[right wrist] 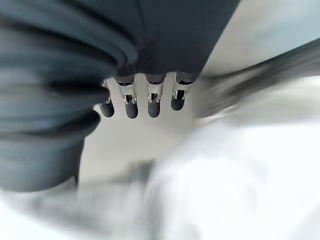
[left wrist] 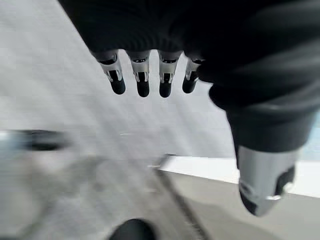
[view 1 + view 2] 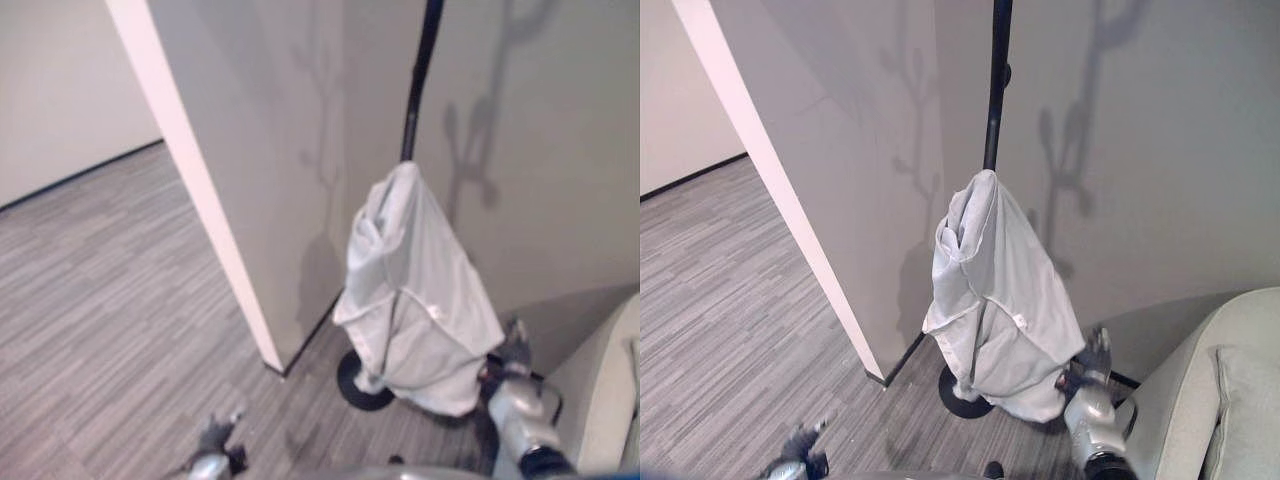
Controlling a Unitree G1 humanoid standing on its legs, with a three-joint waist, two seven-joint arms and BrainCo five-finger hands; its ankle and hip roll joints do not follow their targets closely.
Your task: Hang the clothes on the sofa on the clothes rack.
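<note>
Pale grey-white shirt [image 3: 415, 290] hangs bunched on the black rack [image 3: 420, 75], its top caught on the pole, its hem near the round base [image 3: 358, 385] on the floor [image 3: 110, 300]. Rack stands in a corner, against a grey wall [image 3: 1160, 130], just beside the end of a partition [image 3: 250, 150] with a pale edge. Shadows of the rack's hooks fall on both surfaces. Sofa [image 3: 1210, 400] sits at lower right, light grey-green, with a cushion on it; its arm is close to the rack base. Right hand [image 3: 1095, 358] is low beside the shirt's lower right edge, near the cloth, between shirt and sofa; contact cannot be judged from the head views. In the right wrist view the fingers [image 1: 152, 102] point out straight in a row, holding nothing, with blurred white cloth past them. Left hand [image 3: 215, 435] is low at the bottom edge, over the floor, well apart from the shirt. Left wrist view: fingers [image 2: 142, 82] straight, spread in a row, thumb [image 2: 262, 182] apart, nothing in them; floor and the partition foot beyond.
</note>
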